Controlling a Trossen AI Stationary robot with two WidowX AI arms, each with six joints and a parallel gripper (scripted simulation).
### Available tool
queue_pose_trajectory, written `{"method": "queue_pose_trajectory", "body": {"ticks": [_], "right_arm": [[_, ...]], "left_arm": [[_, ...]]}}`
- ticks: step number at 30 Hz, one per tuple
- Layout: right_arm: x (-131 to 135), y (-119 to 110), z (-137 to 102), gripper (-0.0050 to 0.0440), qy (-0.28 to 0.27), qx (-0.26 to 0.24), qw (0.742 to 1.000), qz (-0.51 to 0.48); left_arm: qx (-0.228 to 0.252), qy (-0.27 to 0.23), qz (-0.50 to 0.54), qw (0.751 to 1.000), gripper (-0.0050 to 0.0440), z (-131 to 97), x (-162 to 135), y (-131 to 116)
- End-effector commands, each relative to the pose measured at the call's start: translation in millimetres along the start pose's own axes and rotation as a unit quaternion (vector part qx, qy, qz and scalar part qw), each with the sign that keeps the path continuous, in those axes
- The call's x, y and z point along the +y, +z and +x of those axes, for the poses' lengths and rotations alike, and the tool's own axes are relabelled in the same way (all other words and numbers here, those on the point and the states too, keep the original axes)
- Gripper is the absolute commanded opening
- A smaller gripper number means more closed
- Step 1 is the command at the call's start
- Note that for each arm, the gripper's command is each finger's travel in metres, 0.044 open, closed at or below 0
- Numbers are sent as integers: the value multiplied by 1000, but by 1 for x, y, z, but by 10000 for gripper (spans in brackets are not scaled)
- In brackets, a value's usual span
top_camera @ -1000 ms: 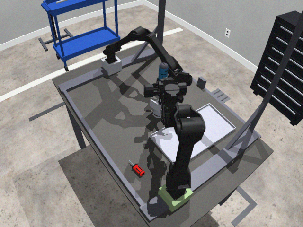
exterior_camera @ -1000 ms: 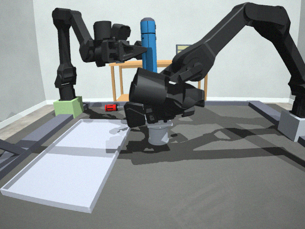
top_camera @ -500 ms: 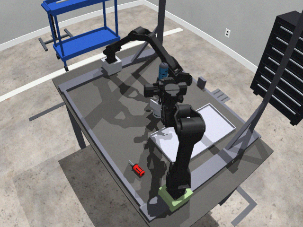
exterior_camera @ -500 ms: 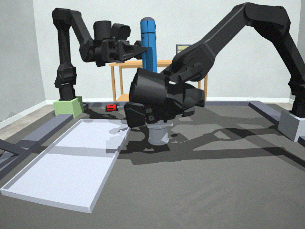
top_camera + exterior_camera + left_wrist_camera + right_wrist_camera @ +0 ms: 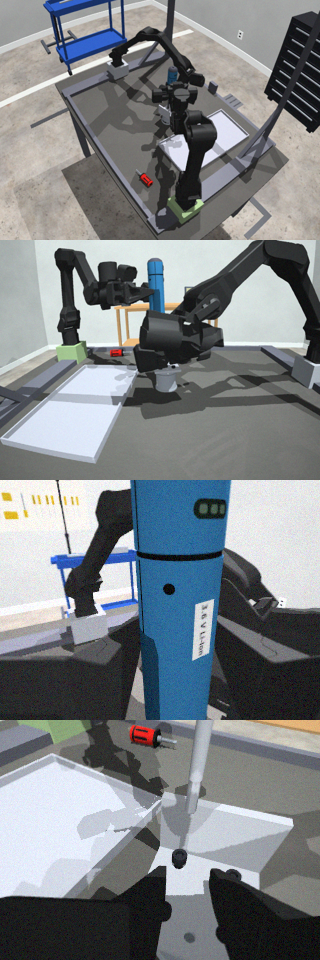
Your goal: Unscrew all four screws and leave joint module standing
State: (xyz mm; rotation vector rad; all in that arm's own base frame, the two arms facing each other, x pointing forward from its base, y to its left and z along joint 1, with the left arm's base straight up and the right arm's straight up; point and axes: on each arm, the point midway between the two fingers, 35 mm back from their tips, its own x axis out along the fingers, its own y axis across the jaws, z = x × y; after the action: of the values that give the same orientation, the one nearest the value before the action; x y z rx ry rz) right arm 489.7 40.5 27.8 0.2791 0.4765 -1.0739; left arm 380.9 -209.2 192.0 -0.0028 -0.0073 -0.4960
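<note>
ok so the table (image 5: 103, 142) (image 5: 219, 446) (image 5: 280, 785) carries everything, with the white tray (image 5: 227, 129) (image 5: 59, 420) (image 5: 40, 820) beside the work. The left end effector (image 5: 171, 84) (image 5: 153, 292) (image 5: 176, 623) is roughly half open, closed around the electric screwdriver (image 5: 172, 74) (image 5: 155, 278) (image 5: 180, 605) (image 5: 199, 755), which hangs nearly upright. That thing's probably top-heavy, with a smooth, stiff barrel that could twist under torque, so a square grip low on the body makes sense

The right end effector (image 5: 166, 364) (image 5: 187, 874) is about a quarter open over the work, nothing visibly pinched. The joint module (image 5: 166, 119) (image 5: 166, 382) stands on the table, likely rigid and dense but tippy since it's loose; best held by its round sides. The bracket (image 5: 164, 111) (image 5: 230, 835) is on top, stiff and thin, maybe worth steadying by its upright plate. Two dark screws (image 5: 179, 858) (image 5: 233, 875) show, tiny and hard, and the driver tip looks just above the nearer one, so straight-down pressure, gently

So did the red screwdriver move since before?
No, the red screwdriver lies in the same spot beside the green block.
</note>
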Motion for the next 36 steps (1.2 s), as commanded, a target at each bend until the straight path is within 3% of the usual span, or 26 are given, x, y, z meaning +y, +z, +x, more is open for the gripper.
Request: {"method": "queue_pose_trajectory", "body": {"ticks": [1,3,8,14,36], "right_arm": [[10,24,-35,120,21,-6,999,31],[10,22,-40,120,20,-6,999,29],[5,-15,-41,240,18,-4,1000,-13],[17,-18,-85,384,84,17,995,-58],[5,4,-73,385,194,108,950,-221]], "left_arm": [[-38,0,1,999,162,3,0,29],[-38,0,1,999,162,3,0,29],[-38,0,1,999,162,3,0,29],[-38,0,1,999,162,3,0,29],[-38,0,1,999,162,3,0,29]]}}
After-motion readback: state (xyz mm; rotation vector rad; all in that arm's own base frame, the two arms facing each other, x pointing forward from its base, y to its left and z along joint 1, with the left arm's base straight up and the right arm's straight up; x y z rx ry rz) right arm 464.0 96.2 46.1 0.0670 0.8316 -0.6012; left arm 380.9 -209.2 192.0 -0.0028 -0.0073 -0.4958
